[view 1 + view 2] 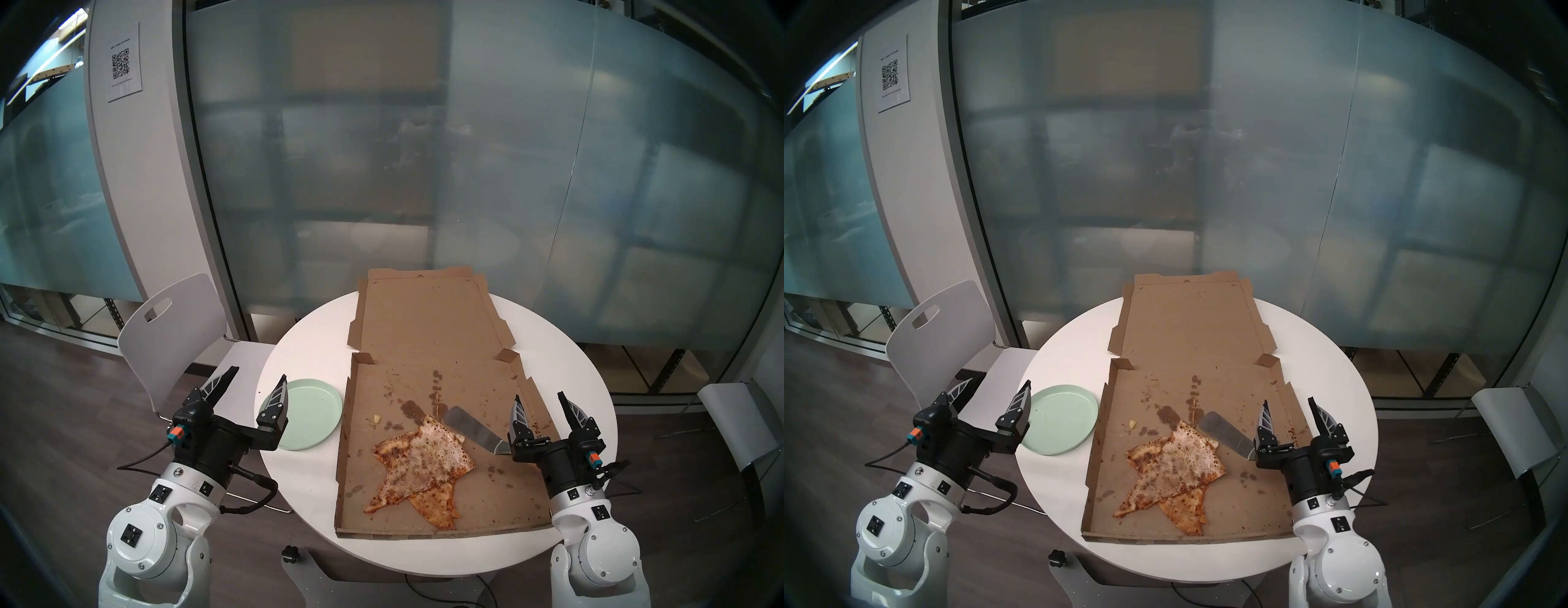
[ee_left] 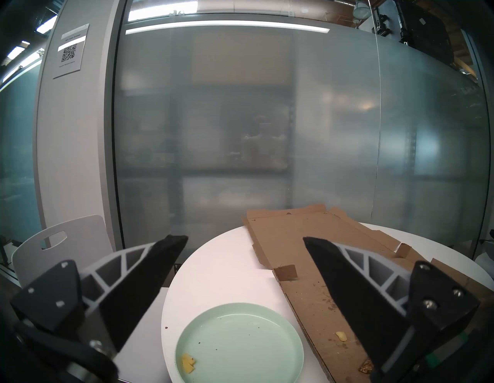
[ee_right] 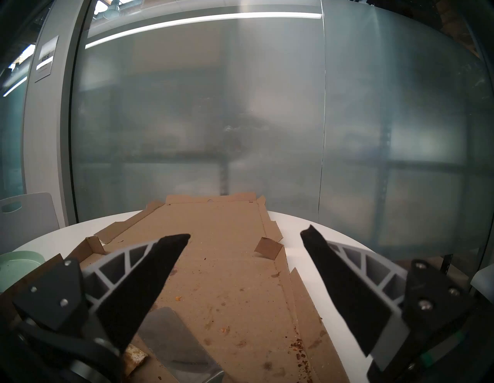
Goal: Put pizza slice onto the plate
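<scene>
**Both claws wide, pizza waiting in the box**

From the head: pizza slice (image 1: 428,460) lies in the open box (image 1: 424,339), overlapping a second slice (image 1: 437,505), spatula (image 1: 475,429) beside it. Plate (image 1: 316,414) sits left on the table (image 1: 564,361).

Left wrist: left claw (image 2: 244,240) spread above the plate.

Right wrist: right claw (image 3: 246,235) spread, gripping nothing, over the box.

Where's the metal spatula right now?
In the head view, the metal spatula lies in the open pizza box, right of the pale pizza slice, just ahead of the right pincer.
</scene>
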`<state>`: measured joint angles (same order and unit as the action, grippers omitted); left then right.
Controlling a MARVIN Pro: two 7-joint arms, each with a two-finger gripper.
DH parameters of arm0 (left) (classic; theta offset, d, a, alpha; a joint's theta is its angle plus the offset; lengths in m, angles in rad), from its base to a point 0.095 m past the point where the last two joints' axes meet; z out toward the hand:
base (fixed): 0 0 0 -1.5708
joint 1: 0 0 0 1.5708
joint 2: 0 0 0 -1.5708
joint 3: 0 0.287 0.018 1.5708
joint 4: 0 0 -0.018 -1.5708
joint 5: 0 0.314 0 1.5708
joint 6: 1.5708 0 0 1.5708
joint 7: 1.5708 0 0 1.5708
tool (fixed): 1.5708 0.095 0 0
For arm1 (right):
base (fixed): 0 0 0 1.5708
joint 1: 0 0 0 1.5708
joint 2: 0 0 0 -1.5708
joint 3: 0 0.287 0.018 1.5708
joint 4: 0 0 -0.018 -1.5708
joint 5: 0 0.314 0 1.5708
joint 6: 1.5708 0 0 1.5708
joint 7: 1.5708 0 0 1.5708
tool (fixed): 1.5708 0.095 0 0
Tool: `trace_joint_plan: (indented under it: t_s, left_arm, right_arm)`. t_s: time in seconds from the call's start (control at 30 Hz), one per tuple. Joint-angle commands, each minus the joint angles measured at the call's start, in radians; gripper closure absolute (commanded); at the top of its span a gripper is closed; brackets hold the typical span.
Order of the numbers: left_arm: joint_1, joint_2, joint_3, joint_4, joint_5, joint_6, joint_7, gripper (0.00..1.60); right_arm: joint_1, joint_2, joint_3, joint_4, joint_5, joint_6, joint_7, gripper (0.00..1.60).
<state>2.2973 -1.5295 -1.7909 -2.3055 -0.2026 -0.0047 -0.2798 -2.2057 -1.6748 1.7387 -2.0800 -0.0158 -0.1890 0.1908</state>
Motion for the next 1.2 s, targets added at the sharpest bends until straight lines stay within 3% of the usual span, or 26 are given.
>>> trace_joint_plan:
  t_s: [0.0,0.6,1.17]
  left_arm:
    - [0.0,-0.001,0.001,-0.016,-0.001,-0.001,0.0,0.0]
    - [0.0,0.001,0.001,-0.016,-0.002,-0.002,0.002,0.0]
    - [0.0,0.003,0.002,-0.015,-0.003,-0.002,0.003,0.0]
  right_arm:
    - [0.001,0.0,0.0,-0.017,0.0,-0.002,0.0,0.0]
    - [0.001,0.001,0.002,-0.016,-0.006,-0.009,-0.003,0.0]
    - [-0.066,0.151,0.173,-0.115,0.117,0.138,0.21,0.0]
